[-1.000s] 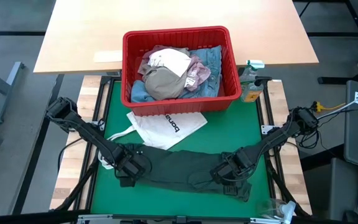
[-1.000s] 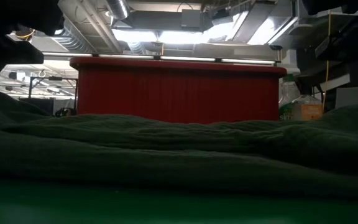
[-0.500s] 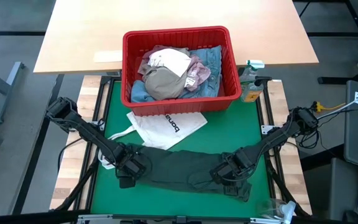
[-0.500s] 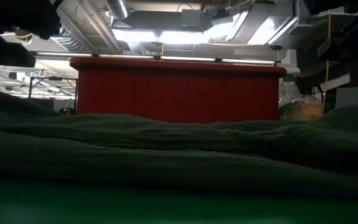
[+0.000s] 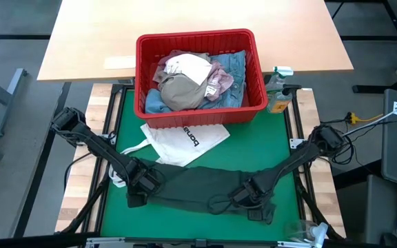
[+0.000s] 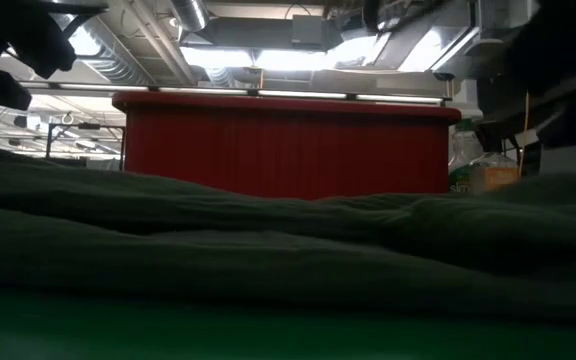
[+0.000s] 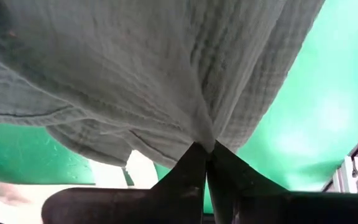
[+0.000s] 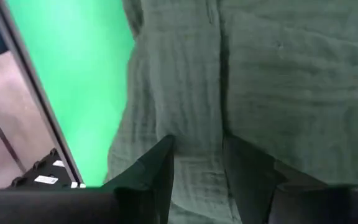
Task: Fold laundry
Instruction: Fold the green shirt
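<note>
- High view: dark green crinkled cotton top (image 5: 198, 187) lies spread across the green worktop (image 5: 253, 145); soft, light and limp, it should sag between grips.
- Left claw (image 5: 140, 187) is clenched on its left edge.
- Right claw (image 5: 248, 196) is part open over a fold at the right end; edges suit best.

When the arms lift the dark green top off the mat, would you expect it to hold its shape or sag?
It will probably sag: the dark green top already lies in soft wrinkles. Where the left gripper pinches it, the crinkled cloth gathers into folds, so it is likely light and floppy. Its textured weave seems unlikely to slip.
</note>
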